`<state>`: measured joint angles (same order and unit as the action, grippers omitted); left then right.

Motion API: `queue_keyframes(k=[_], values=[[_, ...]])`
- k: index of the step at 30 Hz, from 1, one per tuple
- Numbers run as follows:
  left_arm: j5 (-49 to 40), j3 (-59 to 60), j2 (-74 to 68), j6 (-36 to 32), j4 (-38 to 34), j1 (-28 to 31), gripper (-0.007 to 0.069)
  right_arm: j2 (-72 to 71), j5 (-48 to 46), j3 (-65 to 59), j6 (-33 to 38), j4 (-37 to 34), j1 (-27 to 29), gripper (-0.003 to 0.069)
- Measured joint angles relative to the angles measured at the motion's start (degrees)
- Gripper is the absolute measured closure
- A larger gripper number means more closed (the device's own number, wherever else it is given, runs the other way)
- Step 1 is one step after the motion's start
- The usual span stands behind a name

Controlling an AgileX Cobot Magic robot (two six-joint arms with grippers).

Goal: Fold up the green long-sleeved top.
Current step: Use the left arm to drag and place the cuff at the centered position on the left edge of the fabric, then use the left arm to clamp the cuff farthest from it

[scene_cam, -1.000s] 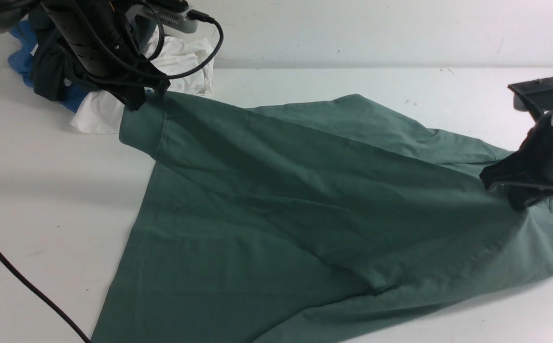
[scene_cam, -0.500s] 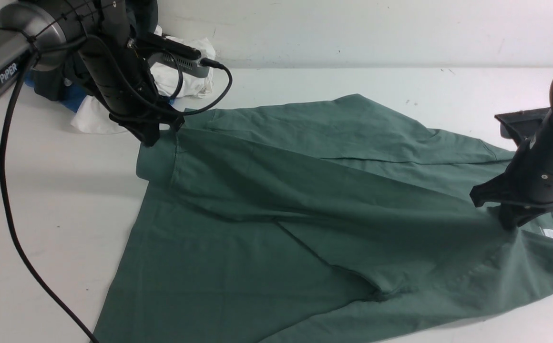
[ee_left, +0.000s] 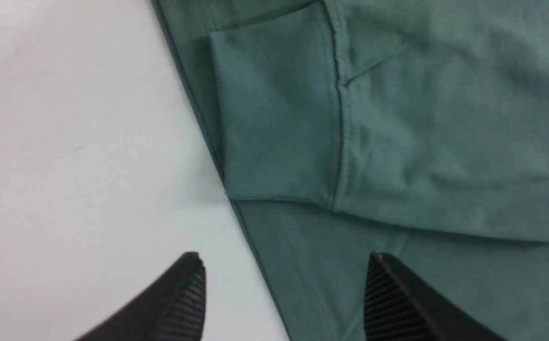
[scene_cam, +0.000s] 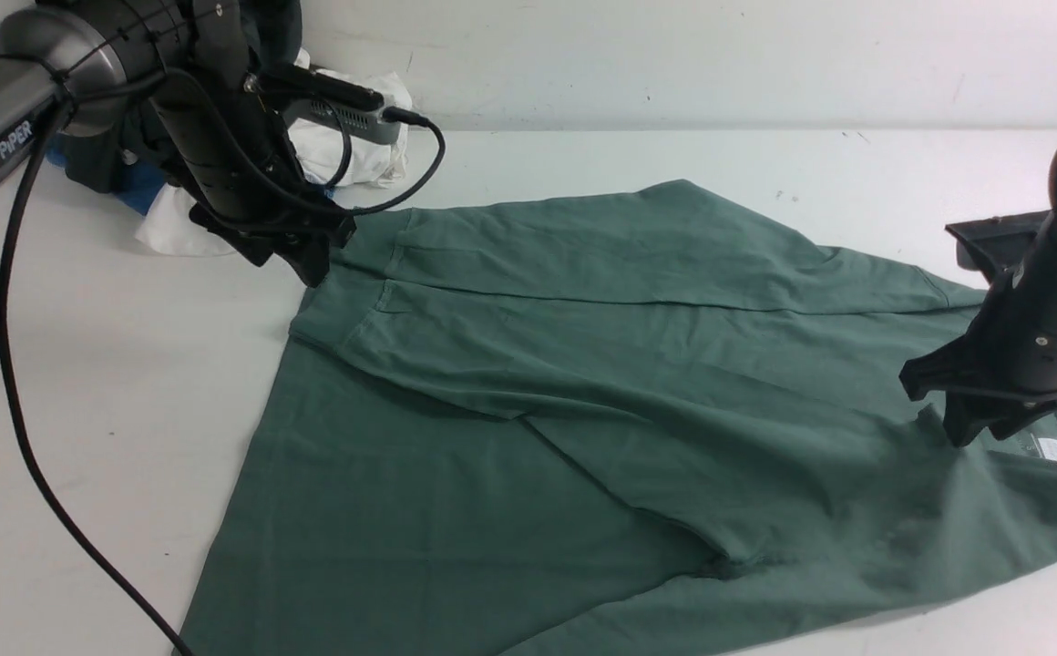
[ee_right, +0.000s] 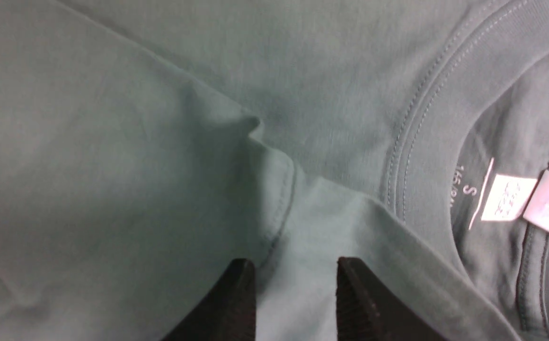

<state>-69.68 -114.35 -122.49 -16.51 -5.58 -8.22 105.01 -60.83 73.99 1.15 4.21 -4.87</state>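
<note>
Left end effector (scene_cam: 310, 264), jaws wide and empty, hung near the cuff (ee_left: 274, 118) of the green long-sleeved top (scene_cam: 583, 410) spread on the bench (scene_cam: 128, 364); right end effector (scene_cam: 975, 428), narrowly parted beside the collar (ee_right: 421, 142), held nothing, yet either might snag cloth on lifting and disturb the sleeve fold.

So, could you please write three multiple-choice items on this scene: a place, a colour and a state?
1. Where is the pile of other clothes? A far left of the table, behind the left arm; B beside the right arm; C near edge.
2. What colour is the neck label of the green top? A red; B white; C black.
3. How is the left gripper? A shut on cloth; B open, empty; C hidden.
Key: 1A, front view shows it there; 2B, right wrist view shows white; 3B, jaws apart, gripping nothing.
</note>
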Motion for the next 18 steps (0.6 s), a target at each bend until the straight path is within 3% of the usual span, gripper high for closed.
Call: queue_keyframes(k=[5,11,15,18], values=[[-0.6,4.7,7.0,-0.1,-1.4,-2.9,0.0182,-0.6,-1.0,0.0,0.1,-0.4,0.0,0.0396],[3.2,17.2,12.8,0.0,0.8,-7.6,0.0298,-2.7,0.2,0.0,0.4,-0.5,0.0,0.0396],[9.8,18.5,11.0,3.8,1.5,-7.0,0.0375,-2.9,1.5,0.0,1.0,-2.1,0.0,0.0396],[13.3,15.2,7.9,7.0,0.4,-5.3,0.0387,-2.9,1.6,0.0,2.9,-4.2,0.0,0.0396]])
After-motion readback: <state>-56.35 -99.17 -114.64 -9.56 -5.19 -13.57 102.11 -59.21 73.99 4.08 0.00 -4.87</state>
